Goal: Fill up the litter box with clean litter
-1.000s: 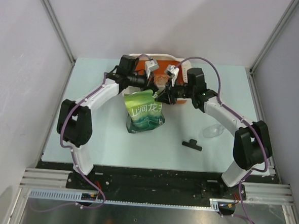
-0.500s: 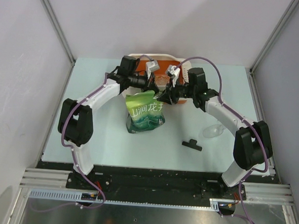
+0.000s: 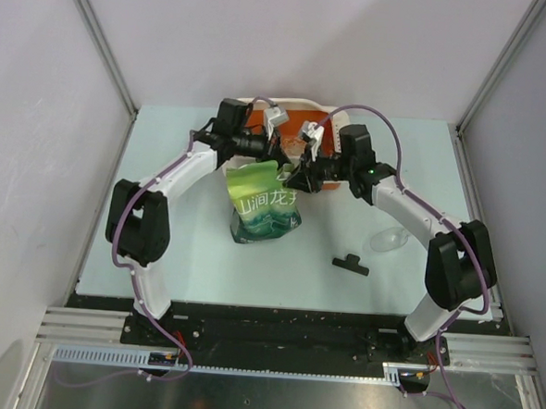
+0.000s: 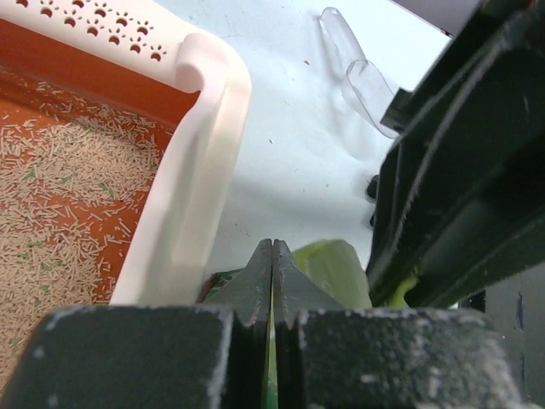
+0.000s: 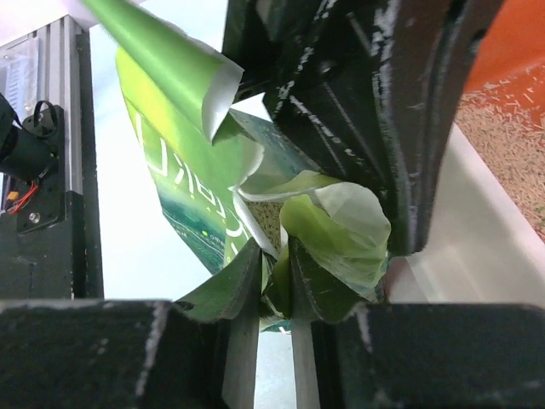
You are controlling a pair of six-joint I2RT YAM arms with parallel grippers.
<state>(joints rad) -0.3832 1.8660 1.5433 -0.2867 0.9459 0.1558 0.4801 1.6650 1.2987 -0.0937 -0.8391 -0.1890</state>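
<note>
litter box (image 4: 197,183): 1 | green pouch (image 3: 264,210): 1 | clear scoop (image 3: 389,239): 1 | black piece (image 3: 351,263): 1

You had a pale mint tabletop (image 3: 164,161) carrying an orange plastic litter box (image 3: 261,103) with a cream-white rim. Just nearer than the box stood a green printed pouch (image 3: 265,209). Nearer and rightward of the box lay a clear plastic scoop (image 3: 389,239), then a small black T-shaped piece (image 3: 350,263).

Overhead view looks down; wrist views (very close) share the litter box (image 4: 192,196).
</note>
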